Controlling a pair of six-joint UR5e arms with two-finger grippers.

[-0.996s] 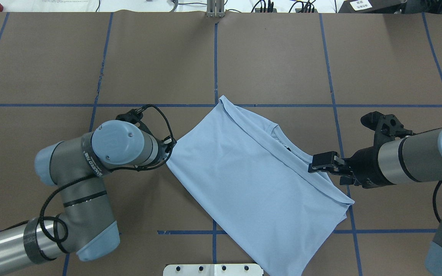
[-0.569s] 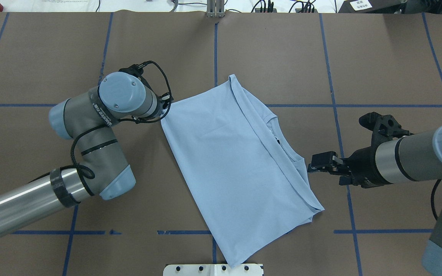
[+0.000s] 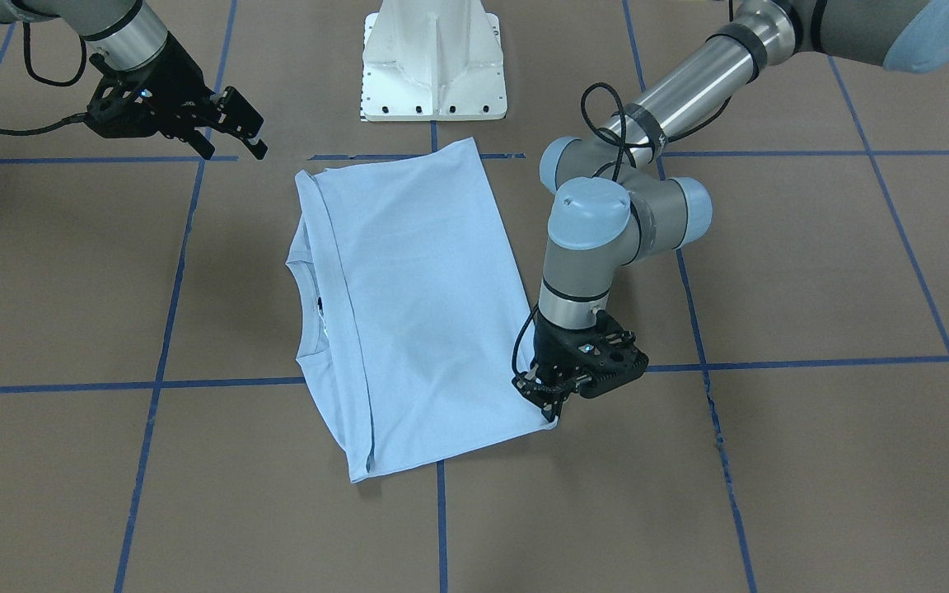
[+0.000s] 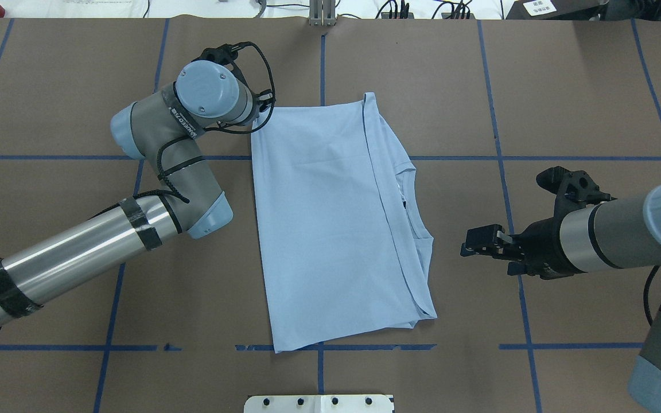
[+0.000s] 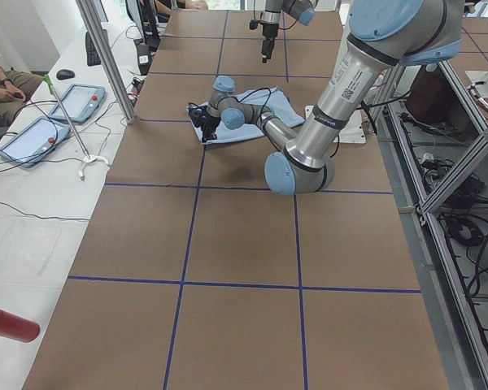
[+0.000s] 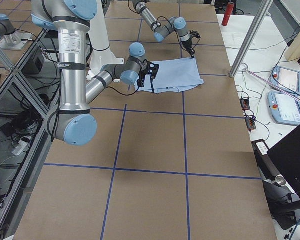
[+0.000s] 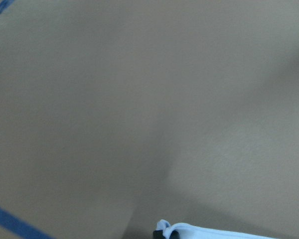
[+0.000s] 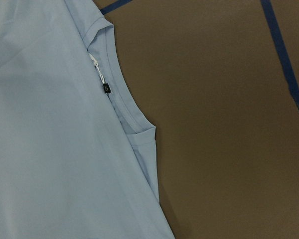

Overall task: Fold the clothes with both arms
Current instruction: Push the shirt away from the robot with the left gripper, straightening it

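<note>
Folded light blue T-shirt (image 4: 330,229) flat on the brown table (image 4: 566,103), near the middle, long edges running away from the robot, collar (image 4: 419,229) on the side toward the right gripper (image 3: 252,136). Left gripper (image 3: 554,409) low at the far left corner of the T-shirt, fingers closed on that corner: plain in the front-facing view, hidden under the wrist in the overhead view. In the left wrist view, only a sliver of pale hem (image 7: 209,231) at the bottom edge over bare table. Right gripper off the T-shirt, beside the collar side and apart from it, fingers spread and holding nothing. In the right wrist view alone, the collar close up and a small dark label (image 8: 106,88) inside it. In the side views, T-shirt small between the two grippers, grip details too small to read
</note>
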